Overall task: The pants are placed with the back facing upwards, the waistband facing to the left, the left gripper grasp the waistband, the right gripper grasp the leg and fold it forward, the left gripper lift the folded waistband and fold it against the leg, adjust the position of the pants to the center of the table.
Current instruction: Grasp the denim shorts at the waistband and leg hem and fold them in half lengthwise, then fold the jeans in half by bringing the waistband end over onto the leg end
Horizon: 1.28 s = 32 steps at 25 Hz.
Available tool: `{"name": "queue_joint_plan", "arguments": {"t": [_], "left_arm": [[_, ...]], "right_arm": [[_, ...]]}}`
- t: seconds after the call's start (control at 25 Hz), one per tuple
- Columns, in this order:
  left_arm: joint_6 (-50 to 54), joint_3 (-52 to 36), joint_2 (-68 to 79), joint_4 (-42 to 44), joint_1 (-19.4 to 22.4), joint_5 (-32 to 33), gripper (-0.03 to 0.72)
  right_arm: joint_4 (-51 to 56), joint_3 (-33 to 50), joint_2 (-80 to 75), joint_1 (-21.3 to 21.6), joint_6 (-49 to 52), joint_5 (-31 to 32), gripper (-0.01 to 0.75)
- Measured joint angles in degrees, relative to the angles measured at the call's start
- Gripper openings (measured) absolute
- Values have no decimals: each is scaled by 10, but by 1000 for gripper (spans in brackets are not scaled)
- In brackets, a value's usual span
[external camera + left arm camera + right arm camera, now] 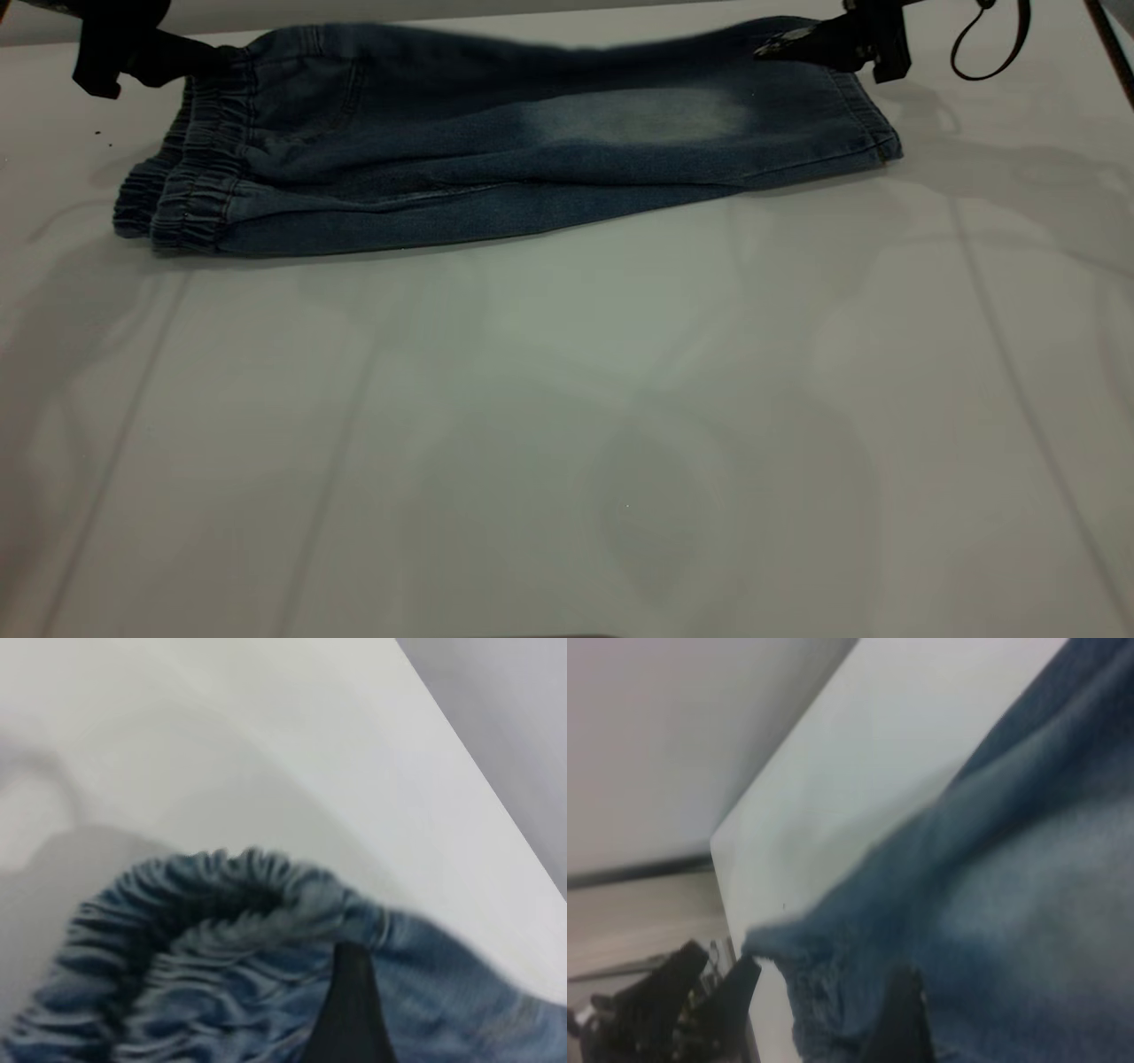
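Note:
The pants (496, 151) lie at the far side of the table (567, 425), doubled lengthwise, with their far edge lifted and stretched between both grippers. The ruffled waistband (190, 190) is at the left end. My left gripper (208, 60) is shut on the waistband's raised far corner; in the left wrist view one black finger (354, 1010) presses on the gathered waistband (213, 930). The leg (647, 115), with its pale oval fade, lies on top. My right gripper (780, 44) is shut on it near the hem; a dark finger (899, 1019) sits on the leg (1028, 886).
Bare white tabletop spreads from the pants toward the near edge. A thin looped black cable (988, 44) hangs beside the right gripper. The table's far edge (478, 780) runs close behind the waistband.

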State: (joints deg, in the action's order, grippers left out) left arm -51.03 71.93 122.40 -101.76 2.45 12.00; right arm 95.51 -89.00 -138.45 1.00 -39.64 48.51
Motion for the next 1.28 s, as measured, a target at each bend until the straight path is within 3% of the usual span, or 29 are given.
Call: {"name": "queue_joint_plan", "arguments": {"t": [0.12,0.32,0.48,0.84,1.08,1.28], "left_arm": [[1,0,0,3,0,-1,531],[-4,0,0,50,0,117,531],[60,1,0,203,0,179,531],[303,3,-18,593,0,257,531],[420,4,-94,748,18,307,531],[463,5,-93,753,71,320,531]], "right_arm": [[-2,0,0,0,0,16,529],[-9,0,0,0,-5,62,529],[-37,-1,0,-4,-13,100,529],[-48,-1,0,-22,-30,103,529],[-49,-1,0,-27,-32,95,529],[-49,-1,0,-28,-34,94,529]]}}
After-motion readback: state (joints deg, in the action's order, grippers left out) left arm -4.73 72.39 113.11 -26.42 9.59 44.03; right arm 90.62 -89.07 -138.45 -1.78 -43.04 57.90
